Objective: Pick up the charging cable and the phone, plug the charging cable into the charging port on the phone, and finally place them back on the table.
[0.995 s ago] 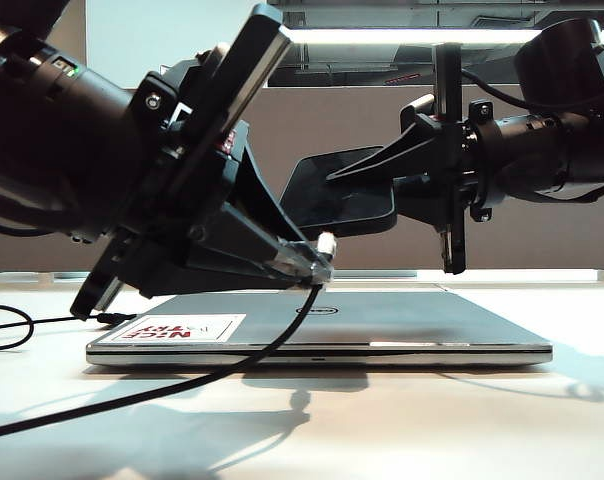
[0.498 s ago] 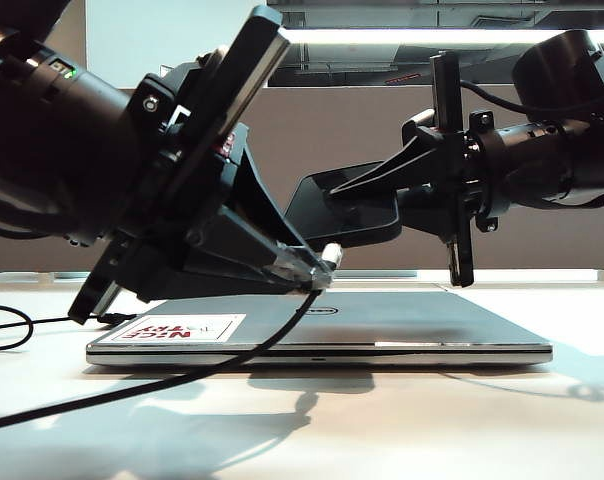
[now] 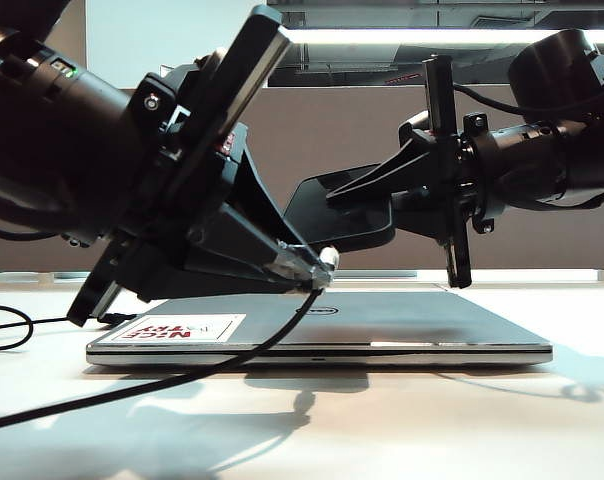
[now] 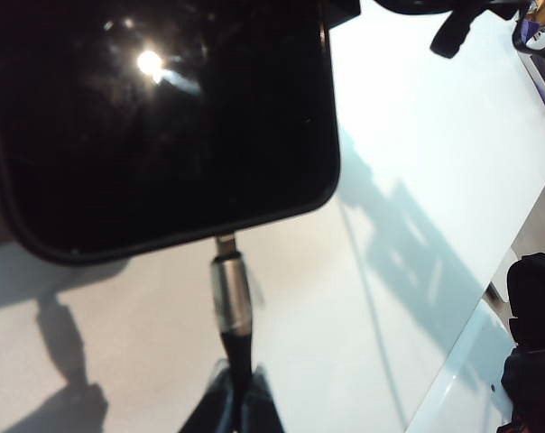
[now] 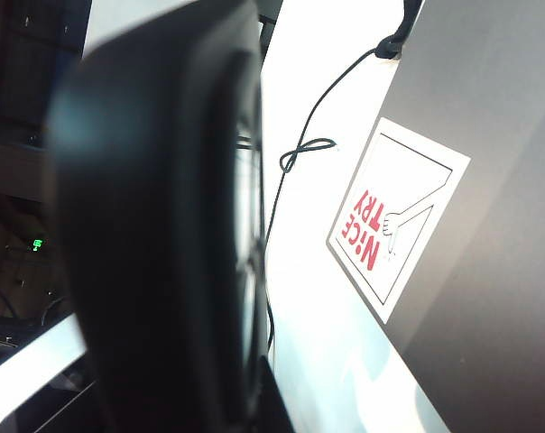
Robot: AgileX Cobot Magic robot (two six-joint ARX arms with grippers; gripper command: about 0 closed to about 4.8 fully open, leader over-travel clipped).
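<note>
My left gripper (image 3: 307,268) is shut on the charging cable (image 3: 162,385) just behind its silvery plug (image 3: 326,257), above the laptop's near left part. In the left wrist view the plug's metal tip (image 4: 226,243) meets the short edge of the phone (image 4: 155,117); I cannot tell whether it sits inside the charging port. My right gripper (image 3: 357,200) is shut on the phone (image 3: 337,215) and holds it tilted in the air, its near edge over the plug. The cord hangs down to the table (image 3: 402,420). In the right wrist view the phone (image 5: 155,234) is a dark blur, edge-on.
A closed silver laptop (image 3: 382,320) with a red-lettered sticker (image 3: 182,328) lies on the table under both grippers. A second thin black cord (image 5: 290,162) loops at the left and runs to the laptop's side. A grey-brown divider panel (image 3: 342,120) stands behind.
The right gripper has tilted and brought the phone slightly lower, closer to the plug. The left gripper and the cable have stayed put.
</note>
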